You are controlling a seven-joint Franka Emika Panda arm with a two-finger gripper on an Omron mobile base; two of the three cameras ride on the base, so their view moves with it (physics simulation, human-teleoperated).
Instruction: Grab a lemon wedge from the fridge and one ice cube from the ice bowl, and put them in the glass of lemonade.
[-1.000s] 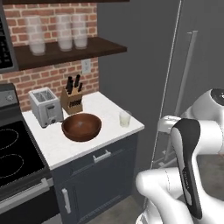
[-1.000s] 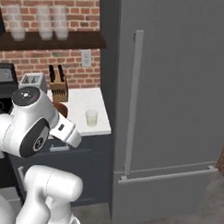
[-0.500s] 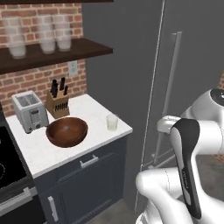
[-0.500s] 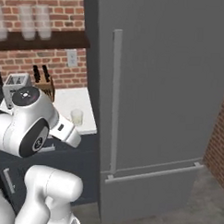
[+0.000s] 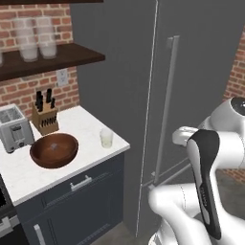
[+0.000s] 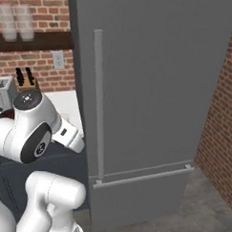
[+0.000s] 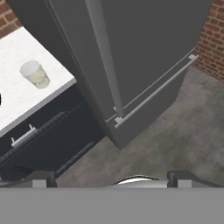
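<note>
The fridge (image 5: 201,67) stands tall and dark grey with its door shut, its long light grey bar handle (image 6: 98,103) running down the front. The lemon wedge is hidden behind that door. On the white counter to the fridge's left stands the glass of lemonade (image 5: 106,138), and further left the brown wooden ice bowl (image 5: 54,150). The ice cube is too small to make out. My gripper (image 7: 111,178) hangs open and empty, looking down at the fridge (image 7: 144,48), its handle (image 7: 105,57) and the glass (image 7: 35,74).
A toaster (image 5: 14,128) and a knife block (image 5: 45,117) stand at the back of the counter (image 5: 28,177). A dark shelf holds frosted jars (image 5: 37,39). A brick wall (image 6: 223,118) rises right of the fridge. Grey floor (image 7: 175,135) lies before it.
The whole picture has slid left: the camera has moved right, off the stove and toward the fridge. The arm keeps its folded pose and the gripper stays open.
</note>
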